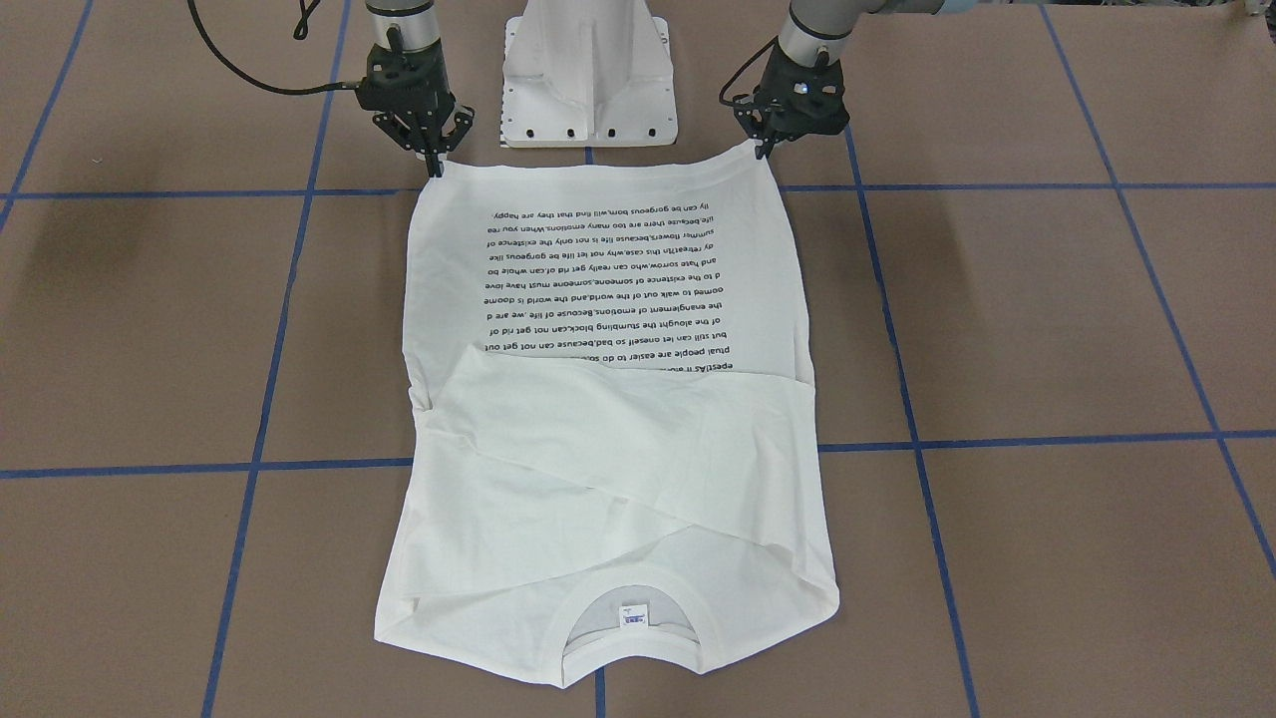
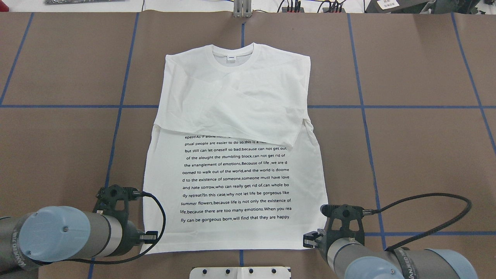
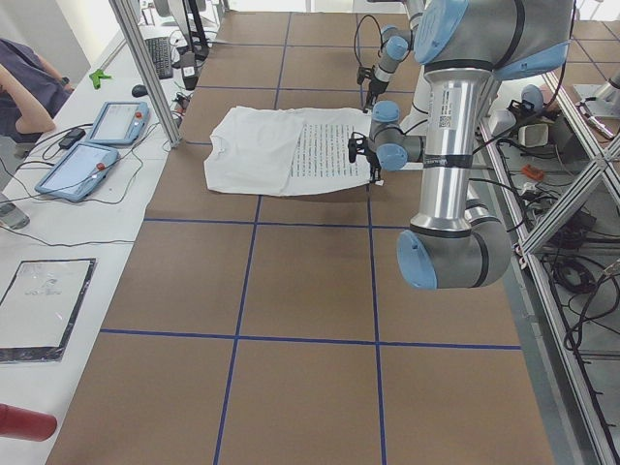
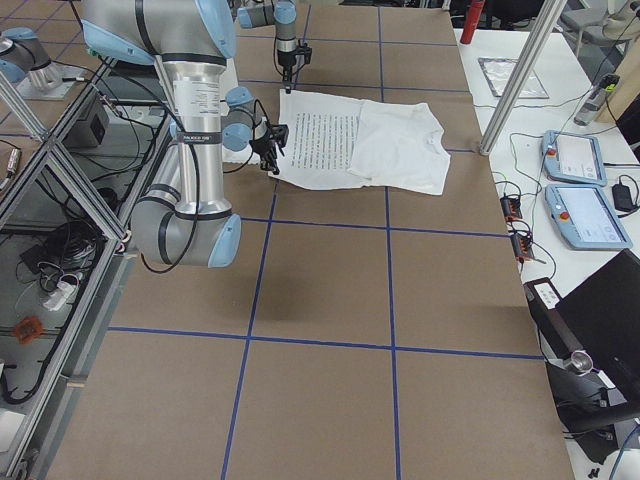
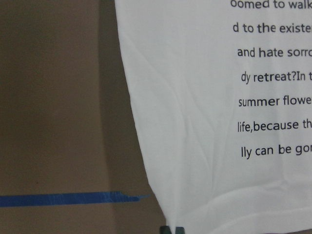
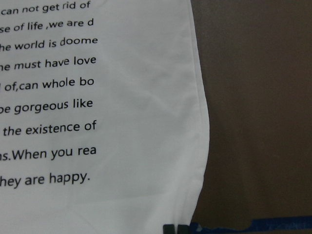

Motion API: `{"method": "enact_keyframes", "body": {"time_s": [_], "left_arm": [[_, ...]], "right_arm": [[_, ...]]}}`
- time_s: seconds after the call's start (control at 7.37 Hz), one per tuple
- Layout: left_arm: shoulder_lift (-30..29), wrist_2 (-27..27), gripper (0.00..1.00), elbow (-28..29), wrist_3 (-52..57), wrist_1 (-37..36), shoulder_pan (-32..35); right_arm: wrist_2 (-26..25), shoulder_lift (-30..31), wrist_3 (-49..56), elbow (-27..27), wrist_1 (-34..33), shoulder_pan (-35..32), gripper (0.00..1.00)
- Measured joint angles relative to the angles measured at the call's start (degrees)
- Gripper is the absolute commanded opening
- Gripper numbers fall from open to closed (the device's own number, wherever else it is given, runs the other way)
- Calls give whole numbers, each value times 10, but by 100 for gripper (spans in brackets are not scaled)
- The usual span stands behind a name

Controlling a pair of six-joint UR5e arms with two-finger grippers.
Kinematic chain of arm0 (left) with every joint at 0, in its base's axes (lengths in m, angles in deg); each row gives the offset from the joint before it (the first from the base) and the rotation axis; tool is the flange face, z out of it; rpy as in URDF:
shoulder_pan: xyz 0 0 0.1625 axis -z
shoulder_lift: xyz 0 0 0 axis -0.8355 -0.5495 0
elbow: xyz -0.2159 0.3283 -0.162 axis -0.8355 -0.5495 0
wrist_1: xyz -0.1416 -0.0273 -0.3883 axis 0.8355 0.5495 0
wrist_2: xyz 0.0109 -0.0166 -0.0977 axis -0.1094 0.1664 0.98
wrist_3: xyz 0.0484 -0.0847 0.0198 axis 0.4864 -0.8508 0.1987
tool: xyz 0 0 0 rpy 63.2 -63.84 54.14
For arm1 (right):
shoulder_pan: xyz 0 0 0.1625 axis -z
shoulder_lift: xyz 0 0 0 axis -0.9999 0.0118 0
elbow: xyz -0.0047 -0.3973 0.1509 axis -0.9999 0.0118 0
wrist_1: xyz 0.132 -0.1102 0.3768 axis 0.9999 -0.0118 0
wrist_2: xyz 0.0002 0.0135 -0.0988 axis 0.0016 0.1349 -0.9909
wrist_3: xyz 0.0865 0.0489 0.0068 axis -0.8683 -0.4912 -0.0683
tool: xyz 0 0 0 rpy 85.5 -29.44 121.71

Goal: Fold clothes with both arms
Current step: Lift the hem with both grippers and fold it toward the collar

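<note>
The white T-shirt lies flat on the brown table, printed text up, collar and neck label on the far side from the robot. Both sleeves are folded across the chest. My left gripper is shut on one hem corner on the robot's side, and that corner is drawn into a small point. My right gripper is shut on the other hem corner. In the left wrist view the fingertips pinch the hem at the frame's bottom edge. The right wrist view shows the same pinch.
The white pedestal base stands just behind the hem, between the two arms. Blue tape lines cross the brown table. Beyond the table's far edge a side bench holds two tablets, beside metal posts and a seated person's sleeve.
</note>
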Motion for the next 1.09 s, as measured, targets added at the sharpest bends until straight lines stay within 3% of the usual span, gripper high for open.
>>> {"method": "enact_keyframes", "body": {"time_s": [0.27,0.54,0.81,1.09], "left_arm": [[0,39,0,-77,5,-70,5],[-42,84,0,-174,15,-214,27],[-154,105,0,-174,73,-341,90],[-210,108,0,-132,146,-378,181]], "right_arm": [[64,-3,2,-110,-113,-30,0],[152,-53,16,-186,-234,-90,0],[199,-132,91,-182,-308,-160,0],[217,-180,190,-131,-320,-247,0]]}}
